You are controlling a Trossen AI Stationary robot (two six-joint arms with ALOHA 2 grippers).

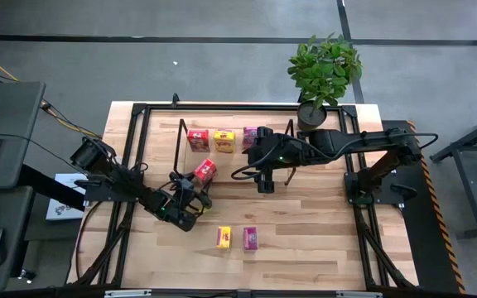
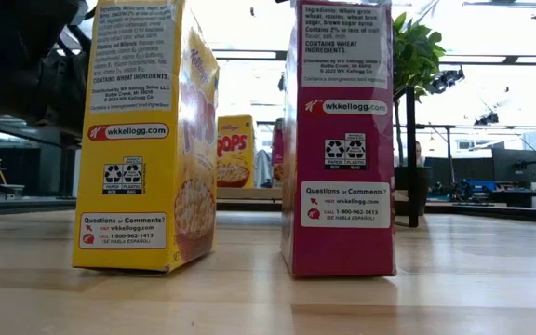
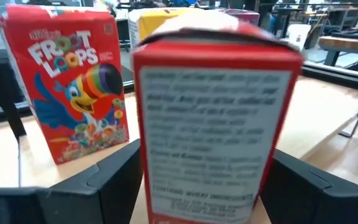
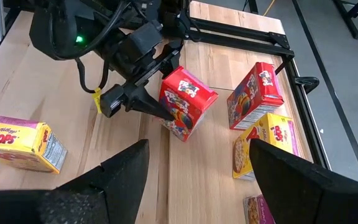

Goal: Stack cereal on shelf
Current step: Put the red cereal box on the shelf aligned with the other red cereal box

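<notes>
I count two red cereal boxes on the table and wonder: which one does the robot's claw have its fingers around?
The red box nearer the table's middle, between the left gripper fingers. The other red box stands alone in the back row beside a yellow box.

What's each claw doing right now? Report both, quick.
Left claw: open around the red cereal box, which is tilted; grip cannot be told.
Right claw: open, holding nothing.

3 boxes [image 1: 223, 139] on shelf [image 1: 221, 156]
</notes>
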